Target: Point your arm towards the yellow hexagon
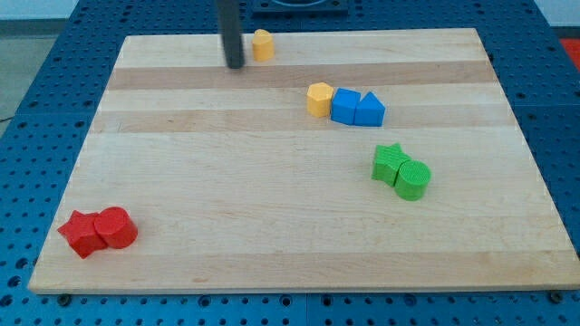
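Observation:
The yellow hexagon (319,99) sits on the wooden board (272,181) right of centre near the view's top, touching a blue cube (345,106) on its right. My tip (236,64) rests on the board near the view's top, to the upper left of the hexagon and well apart from it. A second small yellow block (263,44) stands just right of my tip, close to the board's top edge; its shape is unclear.
A blue triangular block (370,110) touches the blue cube's right side. A green star (390,163) and green cylinder (412,179) sit together at the right. A red star (82,234) and red cylinder (116,227) sit together at the bottom left.

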You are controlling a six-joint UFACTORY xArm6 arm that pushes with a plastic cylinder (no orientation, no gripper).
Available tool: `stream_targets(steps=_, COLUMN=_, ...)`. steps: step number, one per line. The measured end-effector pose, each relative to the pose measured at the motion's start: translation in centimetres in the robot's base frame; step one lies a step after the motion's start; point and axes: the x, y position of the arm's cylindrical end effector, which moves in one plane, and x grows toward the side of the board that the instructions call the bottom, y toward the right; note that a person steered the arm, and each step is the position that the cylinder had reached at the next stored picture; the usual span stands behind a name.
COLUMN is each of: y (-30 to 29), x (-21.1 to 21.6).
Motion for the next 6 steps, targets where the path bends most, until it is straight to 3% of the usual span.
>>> stream_targets(steps=1, y=-2.7, x=-0.6)
stream_targets(steps=4, y=2.6, x=-1.9)
stream_targets(steps=6, y=1.4, x=10.1)
